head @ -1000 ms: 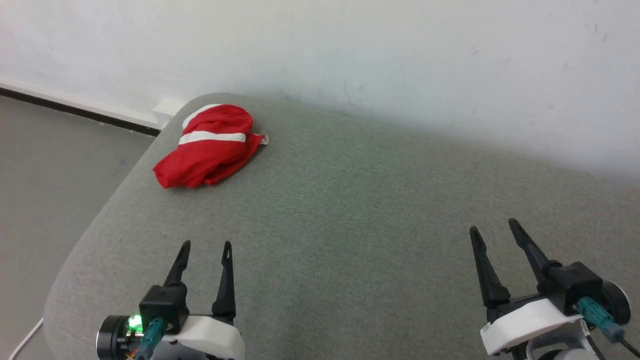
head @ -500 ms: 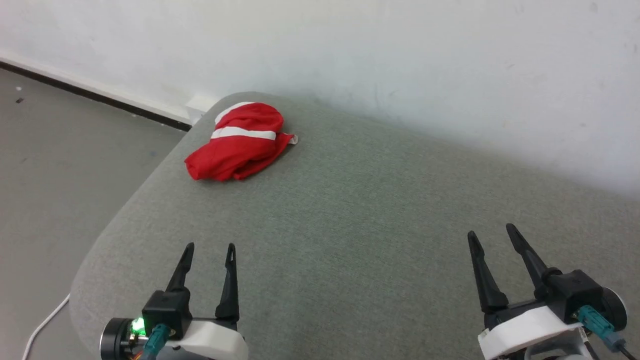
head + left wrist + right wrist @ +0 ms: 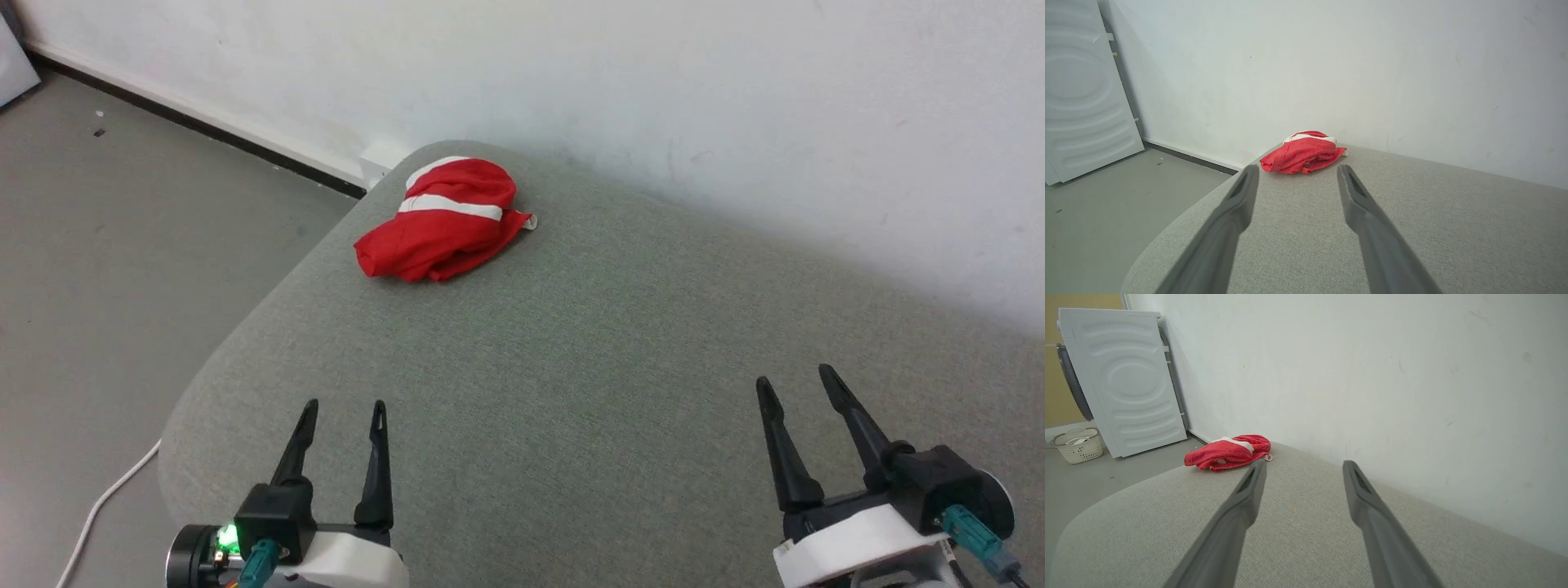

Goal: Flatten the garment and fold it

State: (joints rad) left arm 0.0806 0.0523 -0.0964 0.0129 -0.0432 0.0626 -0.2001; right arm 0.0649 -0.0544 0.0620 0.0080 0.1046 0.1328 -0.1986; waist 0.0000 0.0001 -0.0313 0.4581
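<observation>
The garment (image 3: 445,222) is a crumpled bright red heap with white stripes, lying at the far left corner of the grey fabric table (image 3: 588,351), close to the wall. It also lies ahead in the left wrist view, garment (image 3: 1303,153), and to the left in the right wrist view, garment (image 3: 1227,453). My left gripper (image 3: 343,406) hovers open over the near left of the table, well short of the heap. My right gripper (image 3: 793,376) stands open at the near right, empty. Both grippers point toward the wall.
A white wall runs behind the table. Grey floor lies to the left, with a white cable (image 3: 102,506) near the table's corner. A white appliance (image 3: 1126,379) stands by the wall, and a pale laundry basket (image 3: 1077,445) sits on the floor beside it.
The head camera has swung left, so the whole scene, garment included, has shifted right in the picture. Both grippers keep their open pose and the garment lies as before.
</observation>
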